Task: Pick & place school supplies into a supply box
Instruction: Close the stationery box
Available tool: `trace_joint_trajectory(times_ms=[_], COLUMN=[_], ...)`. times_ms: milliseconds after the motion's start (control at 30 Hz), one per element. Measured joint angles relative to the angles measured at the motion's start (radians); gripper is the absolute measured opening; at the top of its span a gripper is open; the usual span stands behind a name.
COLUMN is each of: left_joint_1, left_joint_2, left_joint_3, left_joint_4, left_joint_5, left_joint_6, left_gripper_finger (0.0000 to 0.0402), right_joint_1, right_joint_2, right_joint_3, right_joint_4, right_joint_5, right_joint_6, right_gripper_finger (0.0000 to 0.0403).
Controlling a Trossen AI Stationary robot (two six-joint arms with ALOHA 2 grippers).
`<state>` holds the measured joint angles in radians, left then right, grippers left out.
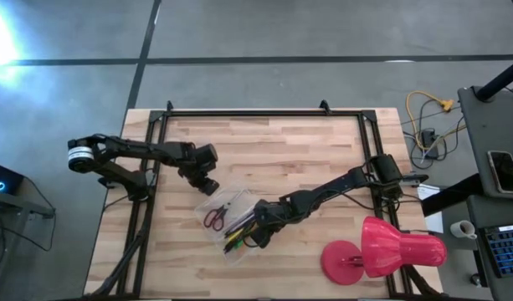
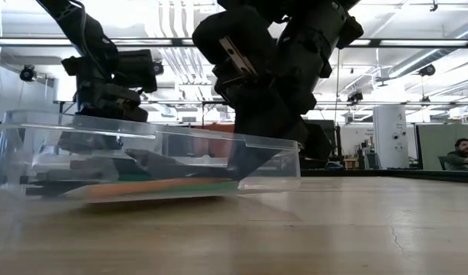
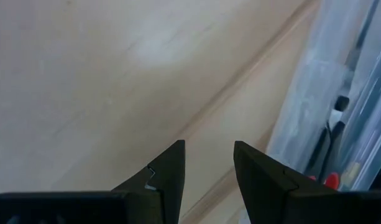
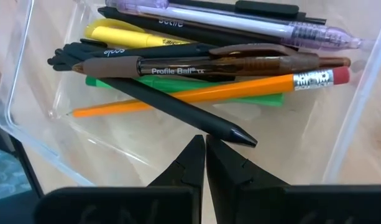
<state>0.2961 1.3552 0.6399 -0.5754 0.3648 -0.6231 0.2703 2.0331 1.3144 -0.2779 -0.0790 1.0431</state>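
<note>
The clear supply box (image 1: 231,219) lies slantwise on the table, flat on its bottom (image 2: 150,164). Inside it are red-handled scissors (image 1: 214,219) and a heap of pens and pencils (image 4: 202,62): a yellow one, a green one, a brown pen, an orange pencil, a pale violet pen and black pens. My right gripper (image 4: 204,155) is shut and points down into the box's right end (image 1: 260,230), its tips just short of a black pen (image 4: 178,109). My left gripper (image 3: 209,155) is open over bare wood beside the box's far left corner (image 1: 207,180). My right gripper's shut fingertips (image 4: 196,149) stand right next to the black pen's tip (image 4: 240,134) inside the box; whether they touch it cannot be told.
A big pink-red lamp (image 1: 386,251) lies on the table near its right near corner. A black frame (image 1: 264,111) runs along the table's far, left and right sides. Bare wood spreads far of the box and near the table's near edge.
</note>
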Motion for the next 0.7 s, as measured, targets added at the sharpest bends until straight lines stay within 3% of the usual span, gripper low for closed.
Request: trace_joint_trajectory(times_ms=[500,700], left_joint_1=[-0.035,-0.034], left_joint_2=[0.000,0.001], left_joint_3=[0.000,0.030], left_joint_4=[0.115,0.131], left_joint_5=[0.059,0.155], left_joint_6=[-0.052,-0.053], left_gripper_finger=[0.0121,0.0121], right_joint_1=[0.000,0.000], right_joint_2=[0.000,0.000], right_joint_3=[-0.015,-0.015], right_joint_4=[-0.002,-0.002], right_joint_5=[0.004,0.004], right_joint_6=[0.002,0.001], right_gripper_finger=[0.0008,0.0008])
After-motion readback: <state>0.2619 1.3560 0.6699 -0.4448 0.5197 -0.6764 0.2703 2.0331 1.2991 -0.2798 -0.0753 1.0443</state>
